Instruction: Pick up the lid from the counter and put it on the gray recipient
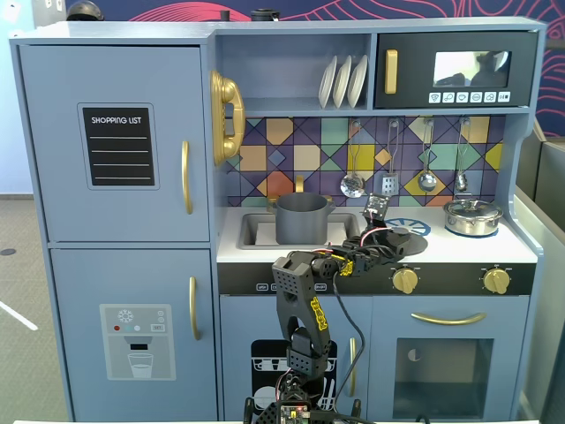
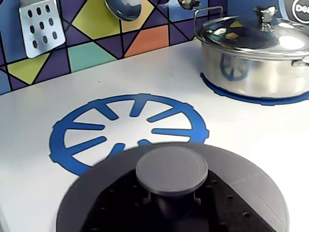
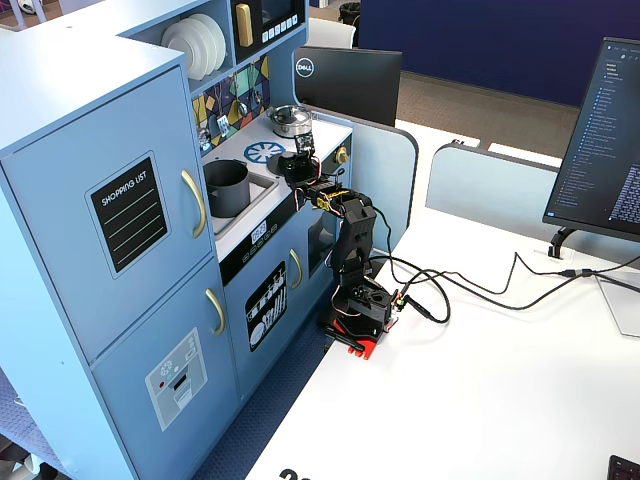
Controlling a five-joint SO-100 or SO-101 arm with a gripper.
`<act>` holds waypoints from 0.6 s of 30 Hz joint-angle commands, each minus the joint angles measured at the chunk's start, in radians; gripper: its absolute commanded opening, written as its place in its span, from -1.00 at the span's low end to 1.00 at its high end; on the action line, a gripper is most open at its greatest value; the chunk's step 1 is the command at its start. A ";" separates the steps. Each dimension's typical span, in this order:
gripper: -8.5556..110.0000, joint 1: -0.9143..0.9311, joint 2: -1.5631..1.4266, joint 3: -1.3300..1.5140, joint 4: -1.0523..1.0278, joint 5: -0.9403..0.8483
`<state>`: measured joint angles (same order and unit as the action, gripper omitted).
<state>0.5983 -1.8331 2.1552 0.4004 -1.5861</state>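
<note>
The dark-gray lid (image 2: 241,179) fills the bottom of the wrist view, covering the near edge of the printed blue burner (image 2: 96,130) on the white counter (image 2: 231,125). My gripper (image 2: 171,205) is shut on the lid's central knob (image 2: 171,166), with a black finger (image 2: 120,205) on each side of its stem. I cannot tell whether the lid rests on the counter or hangs just above it. In a fixed view the gripper (image 1: 388,235) holds the lid (image 1: 413,240) right of the gray pot (image 1: 302,218), which stands open-topped in the sink recess. The pot also shows in the other fixed view (image 3: 228,187).
A shiny silver lidded pot (image 2: 256,63) stands on its own blue ring at the counter's back right (image 1: 472,216). Utensils (image 1: 353,184) hang on the tiled back wall. The sink's rim (image 1: 252,240) lies left of the burner. Gold knobs (image 1: 405,280) sit below the counter's front edge.
</note>
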 commanded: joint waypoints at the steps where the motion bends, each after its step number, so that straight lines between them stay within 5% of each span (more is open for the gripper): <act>1: -0.86 -0.015 -0.020 -0.049 0.034 0.005; 18: -0.86 -0.046 -0.183 -0.175 -0.138 -0.054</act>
<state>0.5768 -1.9006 2.0785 0.2991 -1.6291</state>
